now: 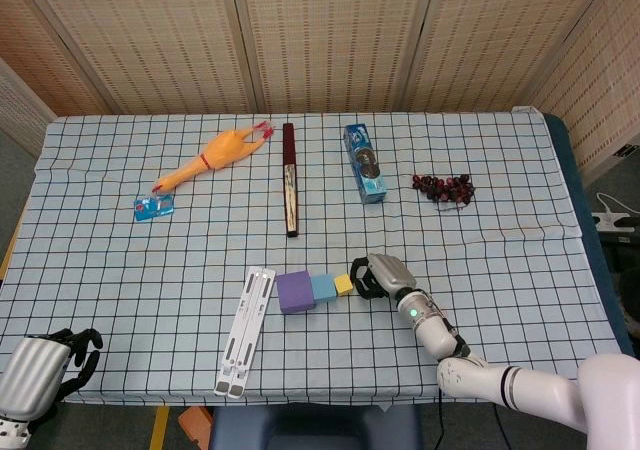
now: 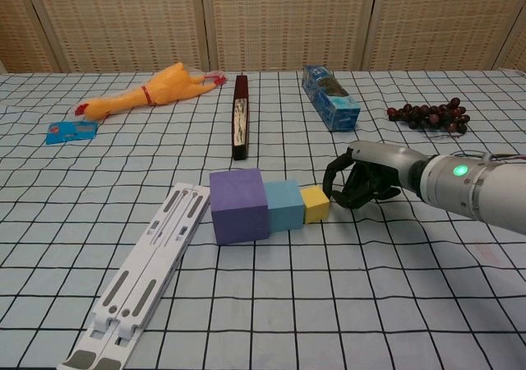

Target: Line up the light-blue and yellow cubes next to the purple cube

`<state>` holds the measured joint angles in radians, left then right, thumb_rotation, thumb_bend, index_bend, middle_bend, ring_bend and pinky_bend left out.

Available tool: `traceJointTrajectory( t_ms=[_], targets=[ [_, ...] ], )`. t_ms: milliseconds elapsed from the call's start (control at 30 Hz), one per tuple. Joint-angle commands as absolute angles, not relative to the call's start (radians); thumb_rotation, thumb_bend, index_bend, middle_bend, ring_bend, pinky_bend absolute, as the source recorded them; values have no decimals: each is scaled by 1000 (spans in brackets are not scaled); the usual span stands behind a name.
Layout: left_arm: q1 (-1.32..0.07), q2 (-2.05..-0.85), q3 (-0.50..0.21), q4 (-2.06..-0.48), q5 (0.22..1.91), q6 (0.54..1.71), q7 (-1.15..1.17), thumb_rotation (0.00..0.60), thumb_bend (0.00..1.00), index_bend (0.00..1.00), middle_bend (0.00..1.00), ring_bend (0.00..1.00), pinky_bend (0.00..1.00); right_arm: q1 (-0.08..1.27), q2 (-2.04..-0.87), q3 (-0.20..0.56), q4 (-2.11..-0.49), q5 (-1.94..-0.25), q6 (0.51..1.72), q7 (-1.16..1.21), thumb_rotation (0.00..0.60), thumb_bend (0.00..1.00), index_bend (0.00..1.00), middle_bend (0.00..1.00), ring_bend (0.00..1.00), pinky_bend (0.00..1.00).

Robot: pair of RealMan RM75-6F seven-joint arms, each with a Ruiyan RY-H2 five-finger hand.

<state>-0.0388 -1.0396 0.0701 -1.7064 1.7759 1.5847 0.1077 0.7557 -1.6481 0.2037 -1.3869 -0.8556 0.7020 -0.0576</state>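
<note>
A purple cube (image 2: 239, 205) (image 1: 295, 291), a light-blue cube (image 2: 283, 205) (image 1: 323, 288) and a small yellow cube (image 2: 314, 203) (image 1: 343, 284) sit in a row on the checked tablecloth, touching side to side. My right hand (image 2: 359, 178) (image 1: 378, 275) is just right of the yellow cube, its fingers curled in and its fingertips (image 2: 333, 191) against the cube's right side. It holds nothing. My left hand (image 1: 62, 355) is held above the table's front left corner, fingers curled, empty; the chest view does not show it.
A white folding stand (image 2: 145, 272) lies left of the purple cube. Farther back are a rubber chicken (image 2: 148, 91), a blue packet (image 2: 69, 131), a dark long bar (image 2: 239, 127), a blue box (image 2: 329, 97) and grapes (image 2: 429, 114).
</note>
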Motion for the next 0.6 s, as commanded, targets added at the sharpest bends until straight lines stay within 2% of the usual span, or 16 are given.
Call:
traceJointTrajectory(
  t_ms=[33, 600],
  targets=[
    [-39, -1040, 70, -1706, 1777, 1585, 108, 600, 464, 522, 709, 636, 841, 756, -1649, 202, -1386, -855, 701, -55, 600, 481, 530, 941, 1000, 1000],
    [-39, -1039, 70, -1704, 1778, 1587, 104, 600, 465, 522, 709, 636, 841, 745, -1647, 195, -1382, -904, 707, -13, 600, 483, 525, 941, 1000, 1000]
  ],
)
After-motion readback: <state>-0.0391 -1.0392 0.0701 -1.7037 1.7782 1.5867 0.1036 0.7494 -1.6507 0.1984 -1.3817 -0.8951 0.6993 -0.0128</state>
